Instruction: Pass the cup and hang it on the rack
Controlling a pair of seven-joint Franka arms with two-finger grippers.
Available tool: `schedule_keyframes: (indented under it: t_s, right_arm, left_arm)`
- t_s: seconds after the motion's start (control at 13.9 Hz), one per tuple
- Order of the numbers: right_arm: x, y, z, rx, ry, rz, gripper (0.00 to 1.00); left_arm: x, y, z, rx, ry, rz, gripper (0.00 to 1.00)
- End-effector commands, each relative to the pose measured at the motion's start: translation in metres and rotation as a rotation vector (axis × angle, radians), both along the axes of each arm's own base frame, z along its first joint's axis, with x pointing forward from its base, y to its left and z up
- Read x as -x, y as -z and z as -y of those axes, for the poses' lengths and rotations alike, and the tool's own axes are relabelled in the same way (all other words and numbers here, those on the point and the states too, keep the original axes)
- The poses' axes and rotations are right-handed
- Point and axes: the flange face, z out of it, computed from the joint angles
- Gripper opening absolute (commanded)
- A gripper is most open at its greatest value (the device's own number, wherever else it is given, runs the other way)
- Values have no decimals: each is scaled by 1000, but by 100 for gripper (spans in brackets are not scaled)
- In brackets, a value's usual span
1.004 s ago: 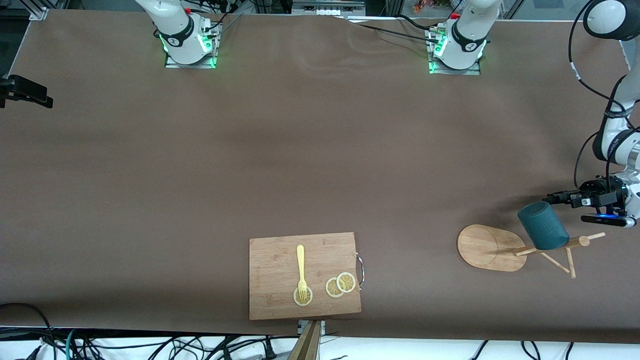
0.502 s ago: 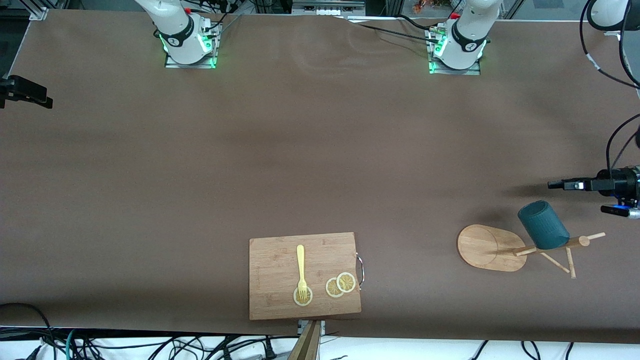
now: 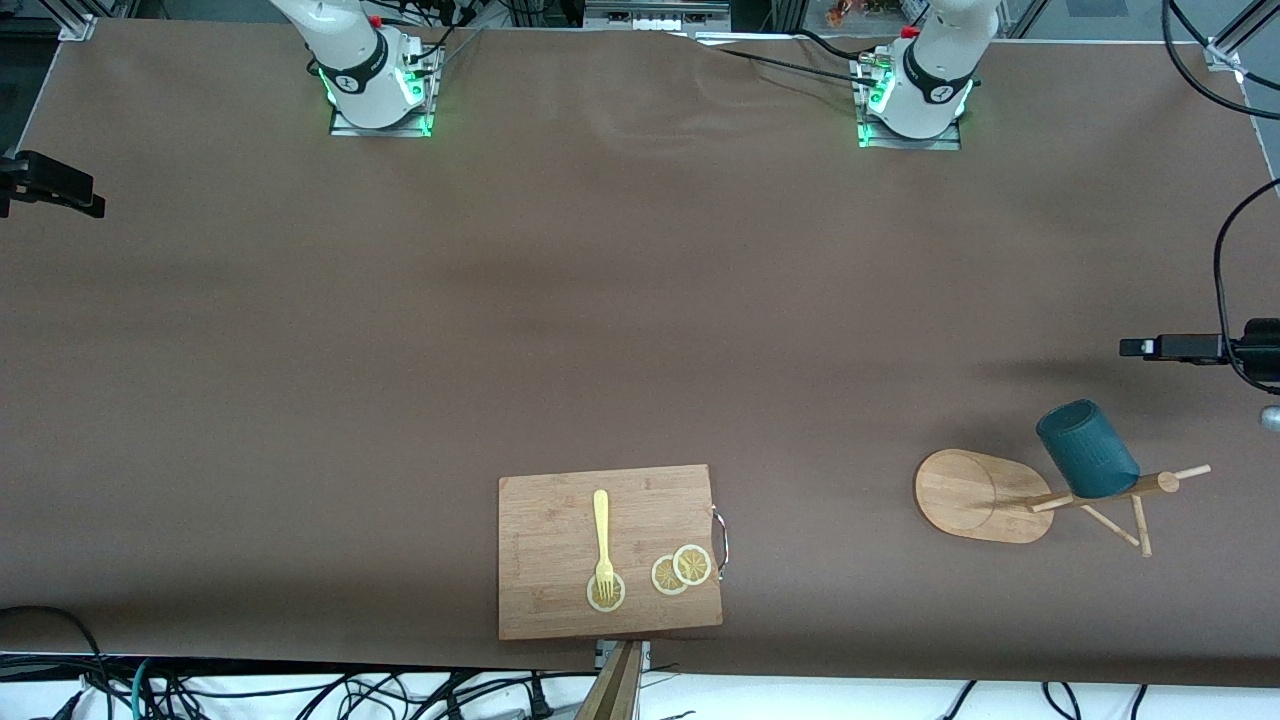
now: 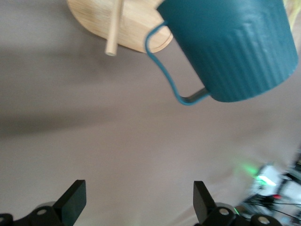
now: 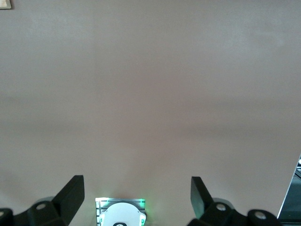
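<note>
The dark teal cup (image 3: 1087, 462) sits on a peg of the bamboo rack (image 3: 975, 495), near the left arm's end of the table. In the left wrist view the cup (image 4: 230, 47) with its thin handle (image 4: 162, 70) shows above the rack's oval base (image 4: 94, 19), next to a peg (image 4: 114, 28). My left gripper (image 3: 1135, 347) is open and empty, in the air clear of the cup; it also shows in its wrist view (image 4: 138, 197). My right gripper (image 5: 136, 193) is open and empty over bare table near its own base; it shows at the left edge of the front view.
A rectangular wooden cutting board (image 3: 560, 520) with a yellow fork (image 3: 602, 540) and lemon slices (image 3: 681, 570) lies at the table's near edge. The black clamp (image 3: 50, 185) at the right arm's end is my right gripper.
My left gripper has drawn away from the cup toward the table's end and risen. The cup stays on the rack. The right arm has not moved.
</note>
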Motion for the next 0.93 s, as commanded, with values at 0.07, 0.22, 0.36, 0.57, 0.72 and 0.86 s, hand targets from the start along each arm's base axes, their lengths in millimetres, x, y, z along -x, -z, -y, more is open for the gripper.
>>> schedule_keyframes:
  t_s: [0.07, 0.22, 0.36, 0.57, 0.72, 0.86]
  right_arm:
    - [1, -3, 1, -17, 4, 12, 100]
    - [1, -3, 1, -16, 4, 13, 100]
    - [1, -3, 1, -16, 4, 13, 100]
    - [1, -3, 2, -16, 5, 13, 100]
    - [1, -3, 2, -16, 5, 13, 100]
    - [1, -3, 2, -16, 5, 13, 100]
  left_arm:
    - [-13, -54, 97, -302, 77, -8, 100]
    - [-18, -80, 163, -505, 160, 35, 100]
    - [-17, -94, 216, -624, 133, 50, 100]
    - [-15, -123, 264, -683, 127, 157, 100]
    - [-9, -155, 276, -613, 136, 241, 100]
    - [-4, -171, 277, -567, 172, 272, 100]
